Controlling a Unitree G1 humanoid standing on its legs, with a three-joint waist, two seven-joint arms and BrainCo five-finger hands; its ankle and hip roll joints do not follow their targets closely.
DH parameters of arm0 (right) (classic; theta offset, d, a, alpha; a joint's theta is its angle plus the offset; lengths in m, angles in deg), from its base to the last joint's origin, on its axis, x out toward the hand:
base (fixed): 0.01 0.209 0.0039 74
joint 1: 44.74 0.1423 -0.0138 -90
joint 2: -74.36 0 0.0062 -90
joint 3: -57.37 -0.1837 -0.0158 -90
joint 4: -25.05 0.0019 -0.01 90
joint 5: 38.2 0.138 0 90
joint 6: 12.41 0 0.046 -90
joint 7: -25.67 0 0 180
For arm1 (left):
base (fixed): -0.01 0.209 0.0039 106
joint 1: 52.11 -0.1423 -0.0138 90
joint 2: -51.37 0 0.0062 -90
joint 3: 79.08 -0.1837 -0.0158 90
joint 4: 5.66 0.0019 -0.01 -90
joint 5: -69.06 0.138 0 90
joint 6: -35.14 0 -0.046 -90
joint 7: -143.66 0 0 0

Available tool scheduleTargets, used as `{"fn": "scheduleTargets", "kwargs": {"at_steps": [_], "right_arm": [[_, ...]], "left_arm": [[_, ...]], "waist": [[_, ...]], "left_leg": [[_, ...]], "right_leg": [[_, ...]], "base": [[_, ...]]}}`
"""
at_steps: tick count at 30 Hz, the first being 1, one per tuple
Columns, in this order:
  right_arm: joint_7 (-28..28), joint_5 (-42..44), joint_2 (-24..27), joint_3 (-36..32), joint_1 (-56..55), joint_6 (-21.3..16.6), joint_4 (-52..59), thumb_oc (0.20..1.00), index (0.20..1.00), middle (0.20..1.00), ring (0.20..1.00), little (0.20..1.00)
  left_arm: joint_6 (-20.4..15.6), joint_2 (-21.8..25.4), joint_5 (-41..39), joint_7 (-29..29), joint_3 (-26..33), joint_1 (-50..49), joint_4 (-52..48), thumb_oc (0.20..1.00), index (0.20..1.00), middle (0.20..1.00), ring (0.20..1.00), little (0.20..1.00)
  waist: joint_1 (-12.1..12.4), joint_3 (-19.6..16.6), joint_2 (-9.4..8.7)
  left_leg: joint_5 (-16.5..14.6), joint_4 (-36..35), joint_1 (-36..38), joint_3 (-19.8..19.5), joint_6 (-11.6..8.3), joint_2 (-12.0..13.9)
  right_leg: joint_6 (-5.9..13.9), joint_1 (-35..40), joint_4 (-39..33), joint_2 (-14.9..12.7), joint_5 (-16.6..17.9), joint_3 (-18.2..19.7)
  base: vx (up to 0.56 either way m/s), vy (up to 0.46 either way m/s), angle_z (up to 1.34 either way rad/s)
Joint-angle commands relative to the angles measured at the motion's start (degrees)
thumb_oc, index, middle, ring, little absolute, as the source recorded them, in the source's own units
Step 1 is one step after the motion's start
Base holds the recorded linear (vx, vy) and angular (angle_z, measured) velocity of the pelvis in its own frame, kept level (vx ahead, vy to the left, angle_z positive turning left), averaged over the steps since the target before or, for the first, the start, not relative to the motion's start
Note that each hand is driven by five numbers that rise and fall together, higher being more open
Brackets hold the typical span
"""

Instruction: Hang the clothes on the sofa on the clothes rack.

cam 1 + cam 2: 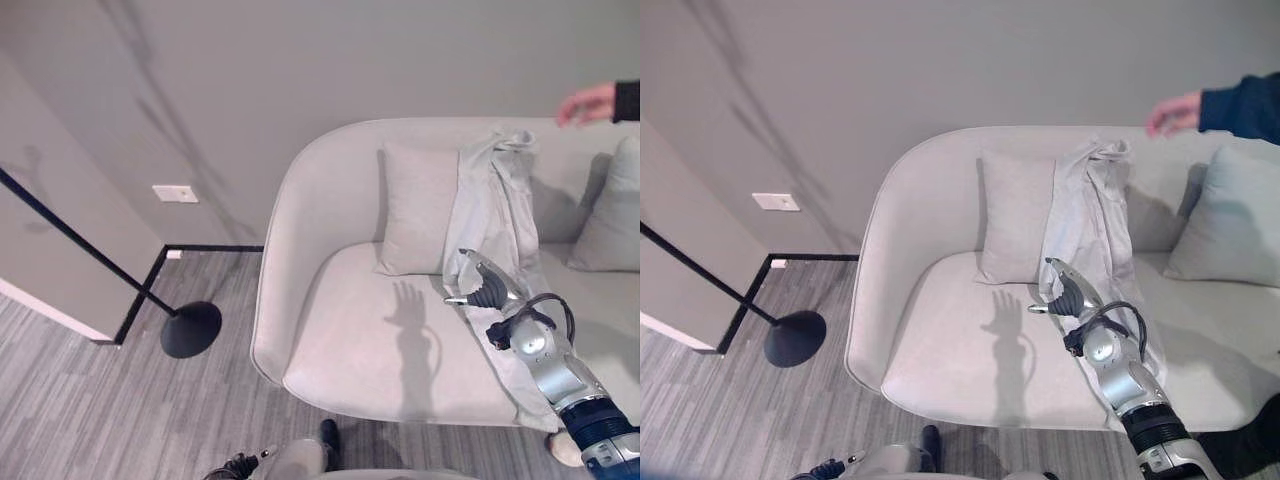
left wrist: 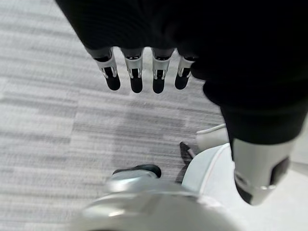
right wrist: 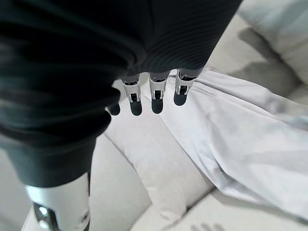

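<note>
Right robot hand (image 1: 487,285) hovers open, fingers straight, empty, over the garment (image 1: 495,195) on the sofa (image 1: 350,340).

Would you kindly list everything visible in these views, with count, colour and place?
sofa: one, light grey, centre, against the wall.
garment: one, pale grey, draped over the sofa back and down across the seat.
cushions: two, light grey; one left of the garment, one at the sofa's right end.
rack: one, black, slanted pole and round base on the floor left of the sofa.
wall plate: one, white, on the wall.
person's hand: one, dark sleeve, above the sofa back at the right.
right hand: open, over the garment.
left hand: open, above the floor.
</note>
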Motion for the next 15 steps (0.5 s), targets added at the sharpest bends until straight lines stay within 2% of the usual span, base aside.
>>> {"fn": "scheduleTargets", "kwargs": {"at_steps": [1,4,5,7,9,11,12,15], "right_arm": [[4.73,-0.59,1.58,-4.08,4.47,-0.49,-1.31,1.0,1.0,1.0,1.0,1.0],[6.22,-0.82,2.34,-6.29,2.49,0.26,-4.1,1.0,1.0,1.0,1.0,1.0],[8.68,-0.91,3.51,-8.26,1.47,1.66,-10.49,1.0,1.0,1.0,1.0,1.0],[9.16,-0.74,3.51,-8.75,1.03,1.98,-11.7,1.0,1.0,1.0,1.0,1.0],[9.54,0.05,3.17,-9.31,0.83,2.23,-13.77,1.0,1.0,1.0,1.0,1.0],[9.66,0.66,3.03,-9.65,0.94,2.48,-15.52,1.0,1.0,1.0,1.0,1.0],[10.37,1.4,3.52,-10.17,0.83,3.16,-18.4,1.0,1.0,1.0,1.0,1.0],[11.0,1.34,4.78,-8.72,2.85,3.36,-20.82,1.0,1.0,1.0,1.0,1.0]], "left_arm": [[-0.62,-1.93,1.49,0.85,-0.87,0.5,2.31,1.0,1.0,1.0,1.0,1.0],[-0.55,-2.27,1.91,0.97,-0.98,0.31,2.73,1.0,1.0,1.0,1.0,1.0],[-0.72,-2.33,2.29,1.2,-0.92,0.27,2.89,1.0,1.0,1.0,1.0,1.0],[-0.77,-2.08,2.58,1.2,-1.06,0.32,3.11,1.0,1.0,1.0,1.0,1.0],[-0.88,-1.28,2.83,1.45,-1.45,0.7,3.48,1.0,1.0,1.0,1.0,1.0],[-0.8,-0.32,2.95,1.43,-1.68,1.54,3.54,1.0,1.0,1.0,1.0,1.0],[-0.68,0.95,3.15,1.52,-1.71,3.23,3.3,1.0,1.0,1.0,1.0,1.0],[-0.82,1.89,3.32,1.48,-1.44,4.91,2.11,1.0,1.0,1.0,1.0,1.0]], "waist": [[0.11,-1.54,2.77],[-0.24,-1.59,3.33],[-1.28,1.35,5.25],[-1.4,1.82,5.26],[-1.38,2.02,4.67],[-1.08,1.64,4.15],[-1.52,1.41,3.8],[-1.61,1.41,2.91]], "left_leg": [[3.09,-5.95,7.98,-0.99,-6.76,2.36],[2.96,-6.3,8.71,-0.93,-6.44,1.82],[2.85,-6.4,11.47,-0.42,-6.25,2.93],[2.61,-6.27,11.89,-0.57,-6.26,2.94],[2.06,-5.95,12.0,-0.6,-6.46,3.15],[1.68,-5.49,11.28,-0.66,-7.1,3.89],[1.31,-4.66,10.06,-1.84,-8.08,5.57],[0.98,-5.09,9.34,-2.22,-8.89,7.45]], "right_leg": [[2.9,1.05,0.6,1.73,-4.06,1.05],[2.29,-0.44,5.21,0.76,-3.91,1.1],[1.41,-2.87,13.61,1.86,-4.89,1.87],[1.51,-3.2,13.7,1.82,-5.41,2.06],[1.92,-2.71,11.04,0.43,-5.78,1.43],[2.55,-2.44,6.59,-2.11,-5.72,0.57],[3.06,-3.75,0.58,-6.23,-5.43,3.24],[3.65,-5.21,-2.68,-11.23,-4.62,6.28]], "base": [[0.03,0.069,0.07],[0.03,0.093,-0.01],[0.01,0.102,-0.05],[0.03,0.002,-0.12],[0.03,-0.125,0.31],[0.04,-0.264,0.18],[0.07,-0.36,0.23],[0.06,-0.301,0.23]]}}
